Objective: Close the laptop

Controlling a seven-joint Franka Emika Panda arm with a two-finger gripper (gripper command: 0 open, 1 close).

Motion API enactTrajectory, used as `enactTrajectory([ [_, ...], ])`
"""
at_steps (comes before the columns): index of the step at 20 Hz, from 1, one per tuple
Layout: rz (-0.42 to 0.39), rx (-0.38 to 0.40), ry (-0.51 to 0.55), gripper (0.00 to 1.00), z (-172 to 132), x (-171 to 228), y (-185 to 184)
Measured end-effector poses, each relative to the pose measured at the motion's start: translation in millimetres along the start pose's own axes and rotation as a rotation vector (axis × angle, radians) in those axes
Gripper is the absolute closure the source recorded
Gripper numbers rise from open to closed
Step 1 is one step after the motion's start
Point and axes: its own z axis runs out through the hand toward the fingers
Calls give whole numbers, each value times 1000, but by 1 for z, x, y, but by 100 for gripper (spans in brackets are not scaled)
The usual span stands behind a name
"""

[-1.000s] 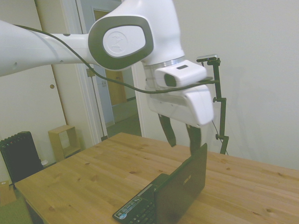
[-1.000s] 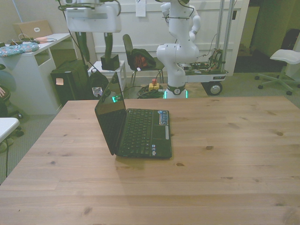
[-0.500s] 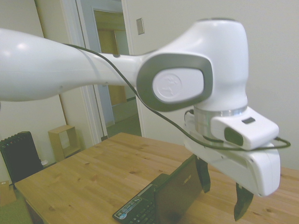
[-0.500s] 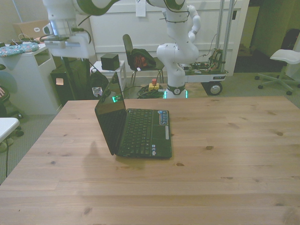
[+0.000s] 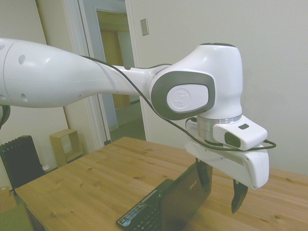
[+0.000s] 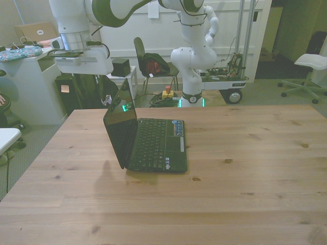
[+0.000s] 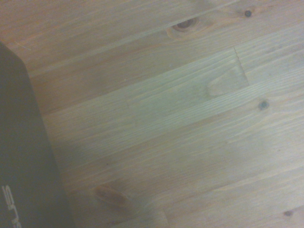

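The glossy black laptop (image 6: 145, 135) stands open on the knotty pine table (image 6: 245, 168), slightly toward nine o'clock of centre in the front view. The gripper (image 5: 219, 185) hangs behind the lid, its tapered dark fingers (image 5: 238, 196) spread, holding nothing.

one laptop (image 6: 148, 138), one gripper (image 5: 221, 189), one wooden table (image 6: 245, 168), one dark chair (image 6: 148, 64)

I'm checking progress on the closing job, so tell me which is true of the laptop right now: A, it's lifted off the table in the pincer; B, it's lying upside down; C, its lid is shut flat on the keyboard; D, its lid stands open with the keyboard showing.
D: the laptop sits on the table with its lid upright and the keyboard exposed, while the open pincer hangs behind the lid.
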Motion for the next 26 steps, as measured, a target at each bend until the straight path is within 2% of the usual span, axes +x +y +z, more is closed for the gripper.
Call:
enactTrajectory([
  [14, -49, 9, -13, 100, 0, -22, -25],
  [26, -105, 12, -28, 100, 12, -88, -86],
])
